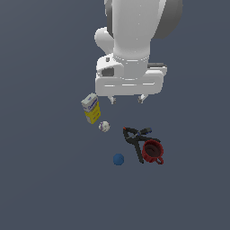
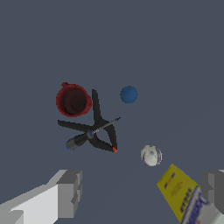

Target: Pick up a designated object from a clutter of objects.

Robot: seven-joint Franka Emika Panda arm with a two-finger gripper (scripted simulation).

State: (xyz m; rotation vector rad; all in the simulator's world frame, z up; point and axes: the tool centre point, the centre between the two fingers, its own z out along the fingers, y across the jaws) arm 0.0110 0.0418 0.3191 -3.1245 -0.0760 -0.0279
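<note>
whitish ball just beside carton; clamp near.

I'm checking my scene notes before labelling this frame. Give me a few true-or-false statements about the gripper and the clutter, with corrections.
1. The gripper holds the yellow-and-white carton. False: its open fingers grasp nothing.
2. The black clamp lies against the dark red mug. True.
3. The blue ball sits inside the mug. False: it rests on the floor, apart from it.
4. The whitish ball lies close beside the carton. True.
5. The carton has toppled flat. False: it stands upright.
</note>
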